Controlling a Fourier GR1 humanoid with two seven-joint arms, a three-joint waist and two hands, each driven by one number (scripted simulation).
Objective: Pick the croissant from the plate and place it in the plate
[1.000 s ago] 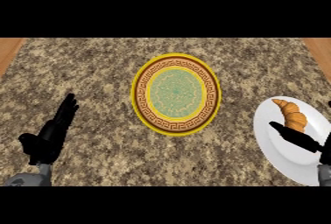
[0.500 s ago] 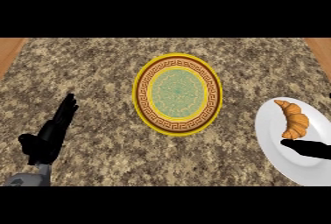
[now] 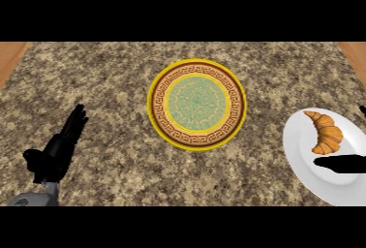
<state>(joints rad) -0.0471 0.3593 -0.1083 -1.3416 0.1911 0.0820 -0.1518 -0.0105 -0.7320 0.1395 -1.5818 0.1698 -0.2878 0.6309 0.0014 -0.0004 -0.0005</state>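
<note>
So it's looking like the grab step: the croissant (image 3: 325,138) is lying on the white plate (image 3: 300,167) at the right of the surface (image 3: 107,87), with the right hand (image 3: 343,163) hovering just beside it, spread or closed I can't tell. The left hand (image 3: 61,150) is resting at the left, fingers straight, holding nothing. Next I'm guessing it's needing to wrap the croissant, lift, and carry it over to the yellow patterned plate (image 3: 154,104).

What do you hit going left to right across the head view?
left hand → yellow-rimmed patterned plate → white plate, with the croissant lying on it
</note>
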